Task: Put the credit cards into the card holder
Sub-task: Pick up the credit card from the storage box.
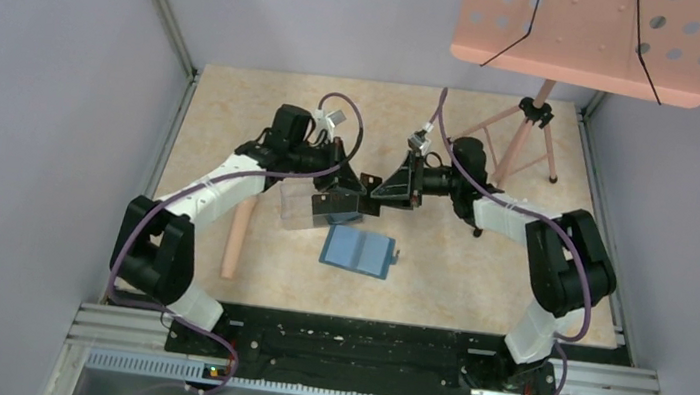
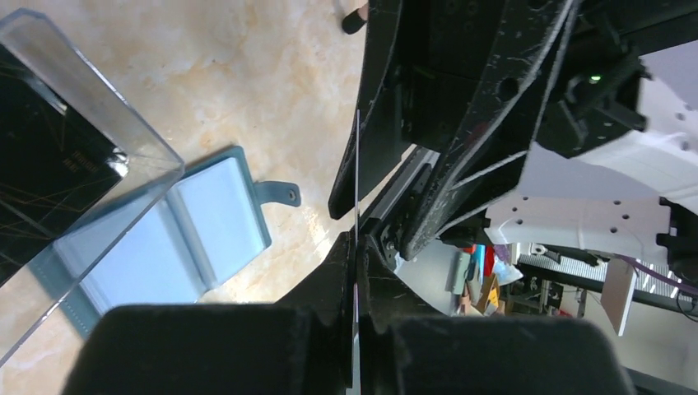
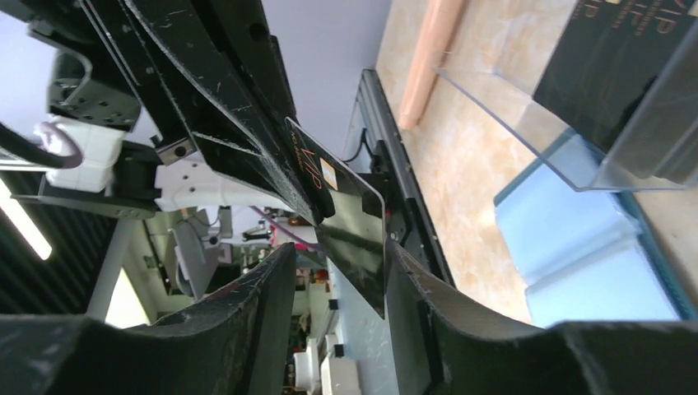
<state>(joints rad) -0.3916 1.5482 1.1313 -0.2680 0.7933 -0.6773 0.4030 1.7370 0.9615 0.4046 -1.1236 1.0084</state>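
A pink tube (image 1: 238, 234) lay on the table (image 1: 478, 274) at the left, its far end close to the clear box (image 1: 296, 207). The left gripper (image 1: 350, 198) hung over the box and hid its right side in the top view. A black card (image 2: 39, 177) stood inside the box. Its edges were cut off in both wrist views, so the number of cards in the box could not be determined.

The left gripper was fully closed on a second black card (image 3: 350, 226), lifted off the table. This card appeared only as a thin edge-on line in the left wrist view, and the two grippers hid only part of it in the top view.

The wallet (image 1: 357, 252) lay open and flat, near and slightly right of the box, with its lighter inner faces up. Its snap tab (image 2: 280, 193) pointed right. In the left wrist view, its left part was seen only through the box wall.

The right gripper (image 3: 339, 262) faced the left one. Its fingers (image 3: 255, 313) stood apart on either side of the held card, with a gap visible at one side. Contact at the other side could not be determined.

A music stand (image 1: 587, 35) stood at the far right, its top cut off.
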